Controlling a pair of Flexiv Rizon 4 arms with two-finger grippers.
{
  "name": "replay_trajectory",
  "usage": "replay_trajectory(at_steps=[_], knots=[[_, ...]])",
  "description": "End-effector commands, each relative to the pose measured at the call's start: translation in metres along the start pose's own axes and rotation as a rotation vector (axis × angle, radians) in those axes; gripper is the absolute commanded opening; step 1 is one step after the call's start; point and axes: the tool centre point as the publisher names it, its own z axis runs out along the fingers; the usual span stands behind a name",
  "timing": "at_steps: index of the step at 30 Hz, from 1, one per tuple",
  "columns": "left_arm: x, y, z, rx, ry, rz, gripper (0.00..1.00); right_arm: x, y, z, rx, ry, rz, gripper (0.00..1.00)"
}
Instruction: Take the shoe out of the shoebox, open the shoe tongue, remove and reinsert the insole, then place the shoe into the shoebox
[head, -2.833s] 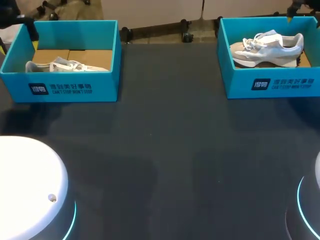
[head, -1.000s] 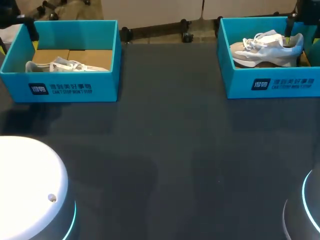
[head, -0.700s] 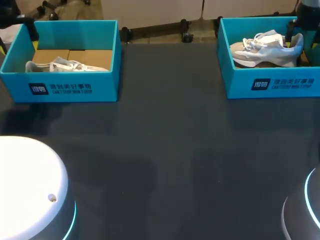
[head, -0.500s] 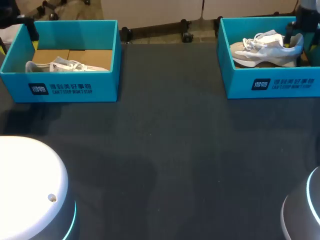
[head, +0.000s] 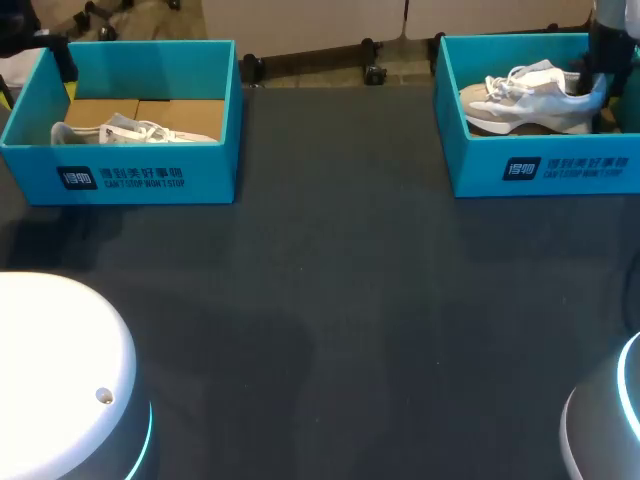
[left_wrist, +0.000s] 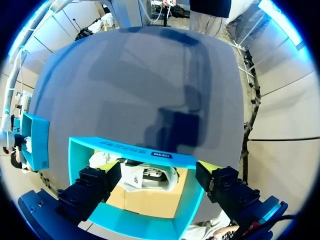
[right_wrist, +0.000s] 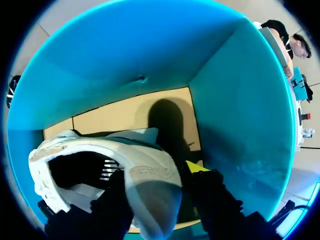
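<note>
One risk | my right gripper (right_wrist: 160, 187) at sneaker (right_wrist: 100, 150) heel, clamp: I cannot tell | weak pinch could snag shoebox (right_wrist: 125, 50) wall

Your head camera looked down from above and behind onto the table (head: 340, 300) and saw the left shoebox (head: 140, 175) and the right shoebox (head: 540, 165) from afar. Your left wrist camera hung above the left shoebox, facing back across the table. Your right wrist camera sat close inside the right shoebox, almost against the shoe (right_wrist: 145, 155).
</note>
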Motion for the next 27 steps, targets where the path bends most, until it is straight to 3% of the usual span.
replay_trajectory(at_steps=[1,2,4,5,12,27], knots=[[0.001,-0.001,0.0,-0.004,0.002,0.0,1.0,0.004,0.005,0.006,0.011,-0.013,0.004,0.31],[0.001,-0.001,0.0,-0.004,0.002,0.0,1.0,0.004,0.005,0.006,0.01,-0.014,0.004,0.27],[0.001,-0.001,0.0,-0.004,0.002,0.0,1.0,0.002,0.006,0.006,0.003,-0.025,0.007,0.02],[0.001,-0.001,0.0,-0.004,0.002,0.0,1.0,0.001,0.006,0.005,-0.001,-0.028,0.007,0.0],[0.001,-0.001,0.0,-0.004,0.002,0.0,1.0,-0.01,0.001,-0.008,-0.024,-0.038,0.008,0.0],[0.001,-0.001,0.0,-0.004,0.002,0.0,1.0,-0.018,-0.011,-0.09,-0.058,-0.026,-0.068,0.0]])
